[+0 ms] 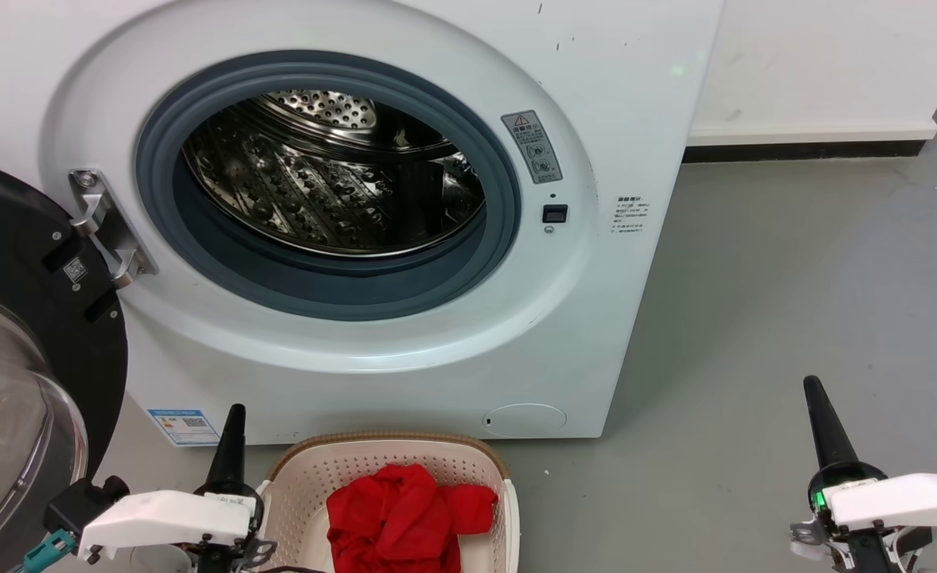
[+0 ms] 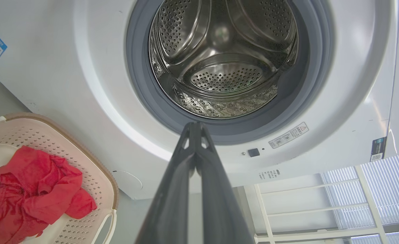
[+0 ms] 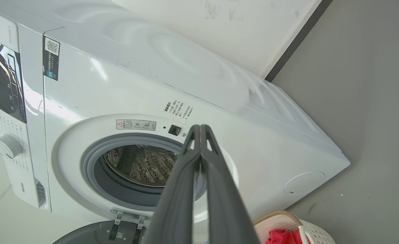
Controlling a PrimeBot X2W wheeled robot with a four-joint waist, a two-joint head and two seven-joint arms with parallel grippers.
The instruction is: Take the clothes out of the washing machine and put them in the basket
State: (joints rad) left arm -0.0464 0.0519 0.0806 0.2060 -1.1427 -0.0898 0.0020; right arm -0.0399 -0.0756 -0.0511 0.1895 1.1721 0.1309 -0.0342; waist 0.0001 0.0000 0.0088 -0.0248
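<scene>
Red clothes heaped in basket, on floor just in front of washing machine. Door swung open at left, drum w/ perforated steel in view. Left gripper just beside basket, fingers pressed together. Right gripper well apart to the right, likewise pressed together.
</scene>
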